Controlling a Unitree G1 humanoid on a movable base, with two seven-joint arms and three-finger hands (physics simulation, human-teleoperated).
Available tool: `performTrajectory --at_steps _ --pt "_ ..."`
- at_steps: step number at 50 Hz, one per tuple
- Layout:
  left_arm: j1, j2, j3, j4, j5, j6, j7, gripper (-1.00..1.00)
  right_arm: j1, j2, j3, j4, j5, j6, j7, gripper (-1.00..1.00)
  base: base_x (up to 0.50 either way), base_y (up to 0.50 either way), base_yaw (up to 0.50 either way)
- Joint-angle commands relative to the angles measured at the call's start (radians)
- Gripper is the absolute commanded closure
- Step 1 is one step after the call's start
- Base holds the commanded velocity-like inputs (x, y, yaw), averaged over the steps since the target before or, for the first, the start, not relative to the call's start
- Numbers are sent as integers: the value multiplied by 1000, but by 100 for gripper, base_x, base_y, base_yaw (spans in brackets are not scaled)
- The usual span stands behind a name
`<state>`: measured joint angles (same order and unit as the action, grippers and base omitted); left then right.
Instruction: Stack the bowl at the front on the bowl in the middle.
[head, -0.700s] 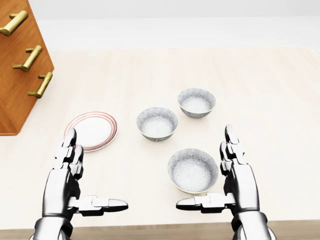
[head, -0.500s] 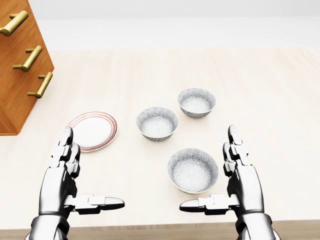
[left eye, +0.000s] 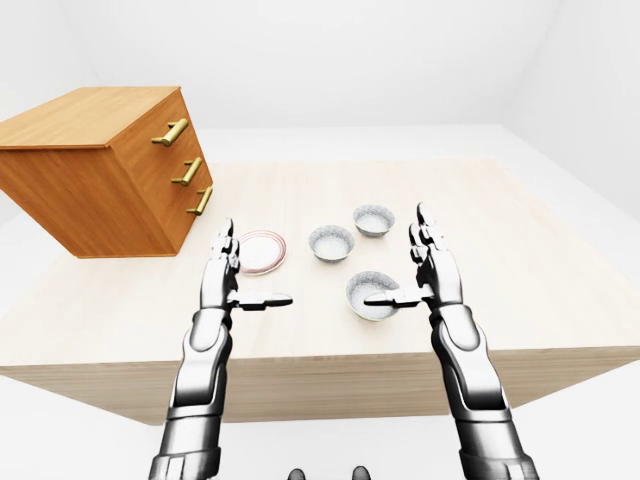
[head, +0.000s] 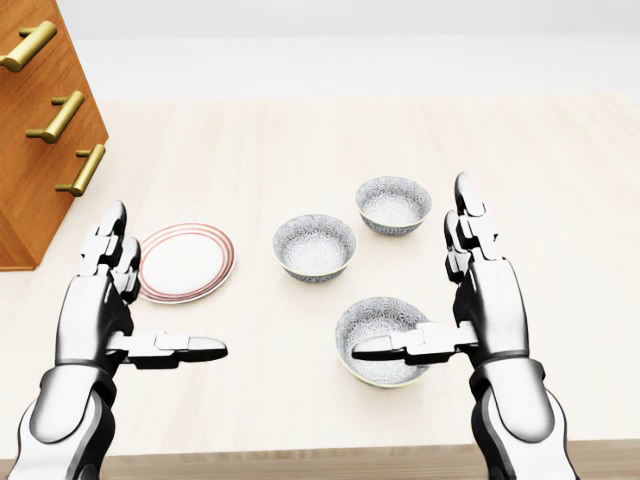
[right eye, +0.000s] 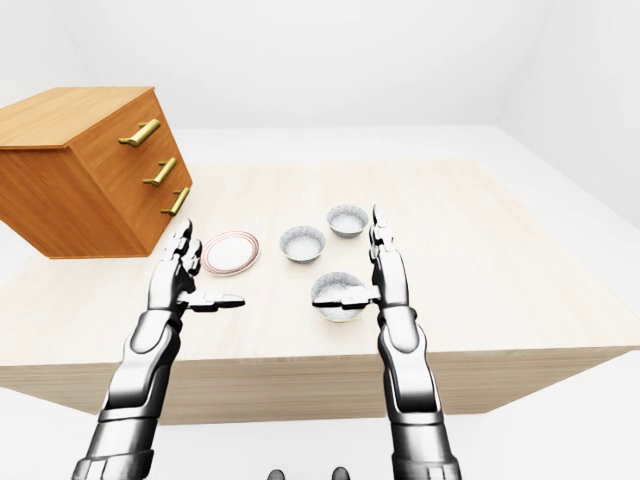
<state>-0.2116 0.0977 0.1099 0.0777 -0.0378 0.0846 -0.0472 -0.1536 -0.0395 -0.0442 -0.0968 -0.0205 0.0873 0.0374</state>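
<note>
Three grey patterned bowls stand on the pale wooden table. The front bowl is lowest in the head view, the middle bowl is up and to its left, and the far bowl is above it. My right hand is open beside the front bowl's right rim, fingers straight up the view, with its thumb stretched leftwards over the bowl's near half. It holds nothing. My left hand is open too, left of the bowls, with its thumb pointing right.
A white plate with red rings lies left of the middle bowl, just beyond my left hand. A wooden drawer chest with brass handles stands at the upper left. The table's near edge runs along the bottom.
</note>
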Motion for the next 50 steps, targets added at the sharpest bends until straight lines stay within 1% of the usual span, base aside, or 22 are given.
performTrajectory --at_steps 1,7,30,46,50 --pt "-56 24 18 5 -9 3 -15 -100 -62 2 0 -31 10 0 -10 -100 0 0 0" --pt "-54 22 14 -4 -2 3 -16 -100 -62 5 7 -28 19 0 -11 -100 13 0 0" --pt "-50 21 15 -4 -2 3 -13 -100 -52 3 11 -13 4 0 -1 -100 40 4 0" --pt "-52 21 16 16 -3 3 -14 -100 -27 -4 4 -25 -2 0 15 -100 1 0 0" --pt "-54 22 16 19 -4 3 -13 -100 -25 -8 9 -15 -26 0 17 -100 0 0 0"
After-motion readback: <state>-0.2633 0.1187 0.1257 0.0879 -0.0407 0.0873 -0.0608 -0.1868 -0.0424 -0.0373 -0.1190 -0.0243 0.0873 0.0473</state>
